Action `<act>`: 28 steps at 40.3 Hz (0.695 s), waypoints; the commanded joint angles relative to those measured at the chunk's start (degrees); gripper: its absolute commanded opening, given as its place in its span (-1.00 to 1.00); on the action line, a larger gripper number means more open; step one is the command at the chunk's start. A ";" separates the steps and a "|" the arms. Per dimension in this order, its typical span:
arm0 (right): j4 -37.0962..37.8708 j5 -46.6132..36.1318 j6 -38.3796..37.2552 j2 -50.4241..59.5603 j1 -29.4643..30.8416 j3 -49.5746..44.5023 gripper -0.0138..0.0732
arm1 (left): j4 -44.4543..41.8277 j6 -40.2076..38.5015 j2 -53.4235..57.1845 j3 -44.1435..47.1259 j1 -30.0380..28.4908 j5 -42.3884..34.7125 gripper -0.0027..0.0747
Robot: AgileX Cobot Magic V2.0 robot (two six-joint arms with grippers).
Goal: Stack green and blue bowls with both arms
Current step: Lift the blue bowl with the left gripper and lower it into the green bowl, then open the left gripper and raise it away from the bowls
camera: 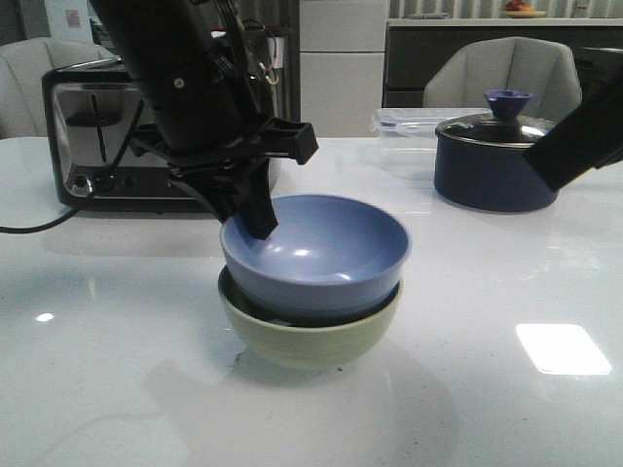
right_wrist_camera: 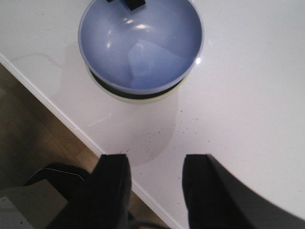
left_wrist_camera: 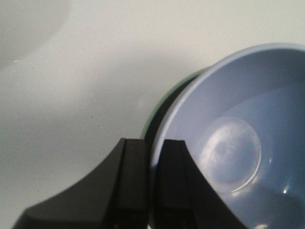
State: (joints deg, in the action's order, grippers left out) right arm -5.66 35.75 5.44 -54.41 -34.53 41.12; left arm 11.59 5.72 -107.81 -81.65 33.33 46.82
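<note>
The blue bowl (camera: 316,255) sits tilted inside the green bowl (camera: 310,341) at the table's middle. My left gripper (camera: 255,219) is shut on the blue bowl's left rim, one finger inside and one outside. In the left wrist view my left gripper (left_wrist_camera: 151,148) pinches the blue bowl's (left_wrist_camera: 238,143) rim, with a sliver of the green bowl (left_wrist_camera: 157,112) behind. In the right wrist view my right gripper (right_wrist_camera: 155,164) is open and empty, well back from the blue bowl (right_wrist_camera: 143,47) and the green bowl (right_wrist_camera: 143,98). The right arm (camera: 584,131) shows at the right edge.
A black toaster (camera: 107,136) stands at the back left. A dark navy pot with a glass lid (camera: 496,161) and a clear box (camera: 409,126) stand at the back right. The table's front edge (right_wrist_camera: 62,119) runs close to the bowls.
</note>
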 commanded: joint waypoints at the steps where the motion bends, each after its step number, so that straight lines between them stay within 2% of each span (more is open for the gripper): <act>1: 0.23 -2.95 0.66 0.96 -0.09 1.30 0.22 | 0.92 0.02 2.72 -1.76 0.25 -2.24 -0.37; 6: 0.23 -2.95 0.66 0.96 -0.09 1.30 0.22 | 1.27 0.02 2.72 -1.76 0.25 -1.89 0.09; 8: 0.23 -2.95 0.66 0.96 -0.09 1.30 0.22 | 1.27 0.02 2.72 -1.76 0.25 -1.41 0.18; 20: 0.23 -2.95 0.66 0.96 -0.09 1.30 0.22 | -2.64 0.02 10.46 -2.64 0.13 1.42 0.19; 28: 0.23 -2.95 0.66 0.96 -0.09 1.30 0.22 | -5.69 0.02 21.69 3.33 0.35 1.57 0.19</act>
State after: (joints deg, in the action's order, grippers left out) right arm -5.66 35.75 5.44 -54.41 -34.53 41.12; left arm 6.60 5.72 -93.50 -79.36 33.33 49.49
